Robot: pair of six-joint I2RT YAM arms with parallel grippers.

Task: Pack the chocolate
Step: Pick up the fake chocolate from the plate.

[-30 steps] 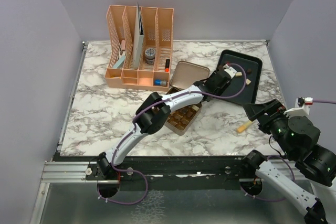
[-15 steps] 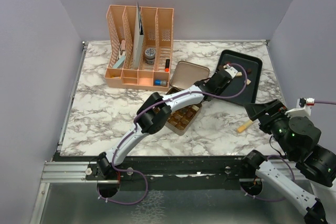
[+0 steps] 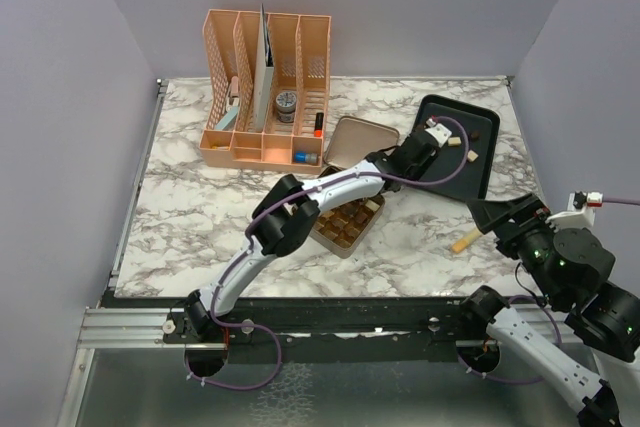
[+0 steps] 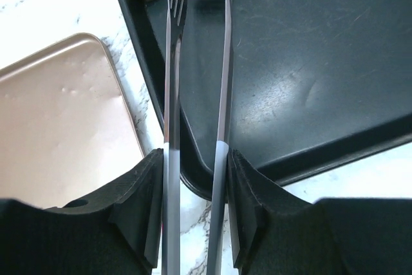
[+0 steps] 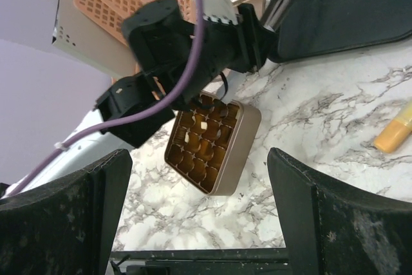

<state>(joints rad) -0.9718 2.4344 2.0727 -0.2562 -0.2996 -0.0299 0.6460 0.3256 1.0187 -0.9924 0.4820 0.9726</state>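
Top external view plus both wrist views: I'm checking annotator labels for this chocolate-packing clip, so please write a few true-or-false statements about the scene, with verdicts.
1. The left gripper clamps long metal tongs over the black rectangular tray. True.
2. The square gold tin sits inside that tray. False: it sits on the marble table, beside the tray.
3. The right gripper grips the yellow-orange stick. False: it is open and empty; the stick lies on the marble.
4. A peach mesh desk organizer stands at the table's back. True.
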